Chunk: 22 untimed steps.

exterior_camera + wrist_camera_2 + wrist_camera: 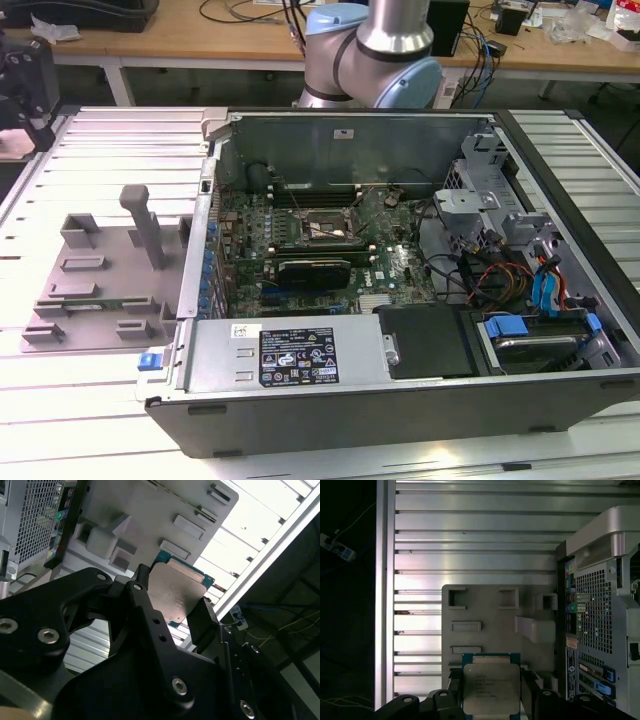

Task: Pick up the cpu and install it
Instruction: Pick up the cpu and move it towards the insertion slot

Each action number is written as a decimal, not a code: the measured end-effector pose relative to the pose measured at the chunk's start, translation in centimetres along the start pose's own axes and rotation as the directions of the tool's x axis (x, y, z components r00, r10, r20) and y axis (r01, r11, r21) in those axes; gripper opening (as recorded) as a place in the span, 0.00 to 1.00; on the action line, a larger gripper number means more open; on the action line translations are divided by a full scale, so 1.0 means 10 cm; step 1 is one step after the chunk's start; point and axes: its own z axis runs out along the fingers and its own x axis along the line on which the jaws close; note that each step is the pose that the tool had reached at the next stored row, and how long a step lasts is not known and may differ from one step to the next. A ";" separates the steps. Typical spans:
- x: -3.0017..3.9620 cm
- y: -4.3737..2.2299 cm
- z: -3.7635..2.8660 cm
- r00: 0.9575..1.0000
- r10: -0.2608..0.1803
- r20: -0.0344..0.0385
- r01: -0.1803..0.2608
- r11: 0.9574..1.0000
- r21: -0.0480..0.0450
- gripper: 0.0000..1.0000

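The cpu (491, 687) is a flat square chip with a silvery top and a green-edged rim, and it sits between my black fingers (528, 692). My gripper (491, 695) is shut on the cpu and holds it high above the grey fixture tray (490, 610). In the second wrist view the cpu (176, 592) shows from the side, tilted, with my gripper (172, 600) clamped on two opposite edges. In the exterior view the dark socket frame (322, 230) lies on the motherboard inside the open computer case (400, 400). My arm (370, 45) rises behind the case.
The grey fixture tray (100, 280) with an upright post (148, 225) lies on the slatted aluminium table (60, 400), at the exterior view's left of the case. The case's perforated rear panel (600, 615) stands beside the tray. Beyond the table edge (385, 580) lies dark floor with cables.
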 end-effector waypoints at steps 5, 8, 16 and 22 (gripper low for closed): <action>-0.069 0.000 0.002 1.000 0.000 0.000 0.000 1.000 0.000 0.55; -0.160 0.000 0.004 1.000 0.000 0.000 0.000 1.000 0.000 0.55; -0.313 0.000 0.007 1.000 0.000 0.000 0.000 1.000 0.000 0.55; -0.412 0.000 0.009 1.000 0.000 0.000 0.000 1.000 0.000 0.55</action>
